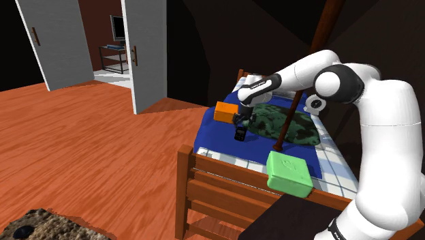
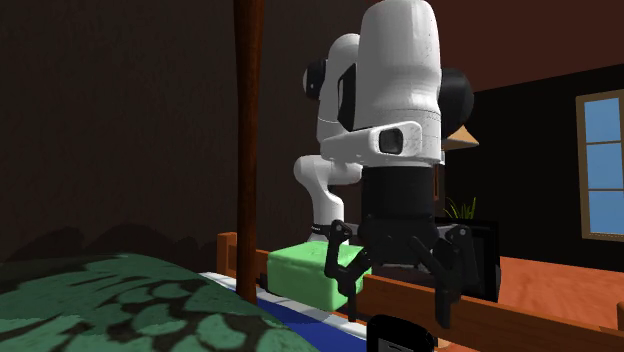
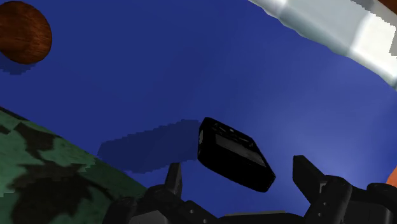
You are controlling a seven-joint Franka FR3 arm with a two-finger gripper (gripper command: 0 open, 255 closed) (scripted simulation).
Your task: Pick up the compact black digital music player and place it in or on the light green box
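Finding the gripper point(image 3: 238, 168) hanging just above the black music player point(image 3: 235, 154), with the jaws set wide apart and touching nothing; placing the player between and a little ahead of the fingers point(image 3: 312, 178), lying on the blue sheet point(image 3: 191, 76) and skewed against the line of the jaws. Judging a wrist turn advisable here: squaring the fingers to the player's long sides, lowering straight, stopping short of pressing into the bedding, closing only with a pad on either side of the case. Noting the green patterned blanket point(image 1: 282, 123) just beside the player, its edge near enough to be catching one finger on the way down. Logging an orange box point(image 1: 225, 112) near the gripper, on the shoulder view's left of it, apart from the player. Flagging the dark wooden bedpost point(image 1: 294, 95) rising close to the straight path toward the light green box point(image 1: 289, 174), the latter resting on the bed by the footboard point(image 1: 218, 184); recommending lifting well clear and swinging around the post before setting down. Recording white doors point(image 1: 146, 54) far beyond, of no concern.
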